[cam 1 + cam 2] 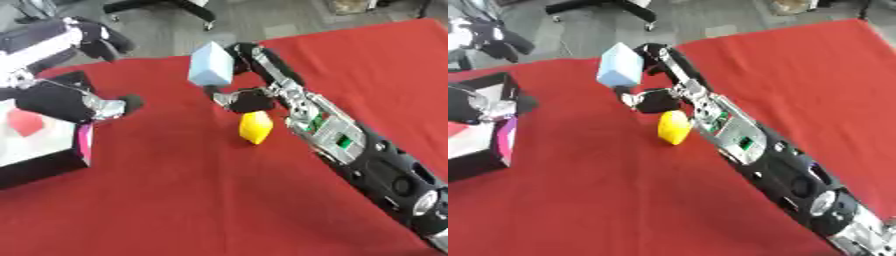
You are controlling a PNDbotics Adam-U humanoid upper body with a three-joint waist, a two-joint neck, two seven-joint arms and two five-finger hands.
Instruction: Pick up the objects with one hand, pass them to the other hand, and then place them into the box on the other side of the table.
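My right hand [252, 75] reaches in from the lower right, fingers and thumb curled round a pale blue block [211, 64] held above the red cloth. A yellow block [255, 127] sits on the cloth just below that hand, beside the forearm. My left hand [114, 106] hangs at the left, over the near corner of the box [44, 167], with nothing in it; its fingers are too blurred to read. The box is black-walled with a white floor, and a red piece [25, 122] lies inside.
A red cloth [192, 200] covers the table. Its far edge runs behind the blue block, with grey floor and a chair base [166, 7] beyond. A strip of pink [85, 142] shows on the box wall.
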